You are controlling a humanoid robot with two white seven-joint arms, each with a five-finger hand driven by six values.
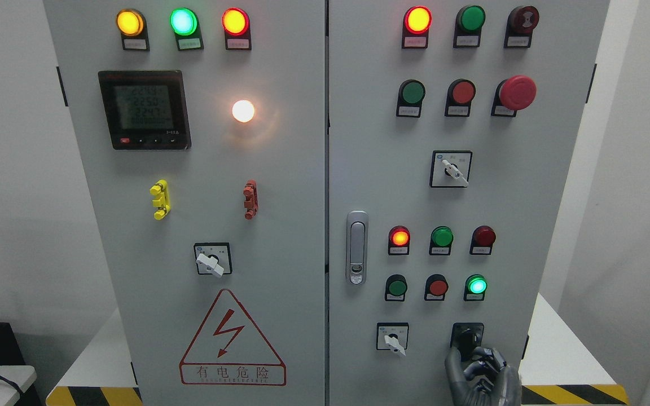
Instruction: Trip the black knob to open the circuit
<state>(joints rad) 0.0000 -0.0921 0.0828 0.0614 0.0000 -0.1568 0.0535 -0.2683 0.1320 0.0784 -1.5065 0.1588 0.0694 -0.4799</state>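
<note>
The black knob (468, 338) sits on a black square plate at the lower right of the cabinet's right door (539, 237). My right hand (471, 356), dark grey, comes up from the bottom edge just below the knob. Its thumb (453, 361) rises along the knob's lower left side. The other fingers (491, 361) curl in from the right against the knob's lower end, so the hand pinches it. The knob's top half shows above the hand and its lower end is covered. My left arm is out of the picture.
A white selector switch (392, 340) sits left of the knob, and green and red lamps and buttons (476, 285) are right above it. A door latch (356, 248) is at the door's left edge. A red mushroom stop button (517, 92) is higher up. The cabinet stands on a white base with yellow-black striping (573, 393).
</note>
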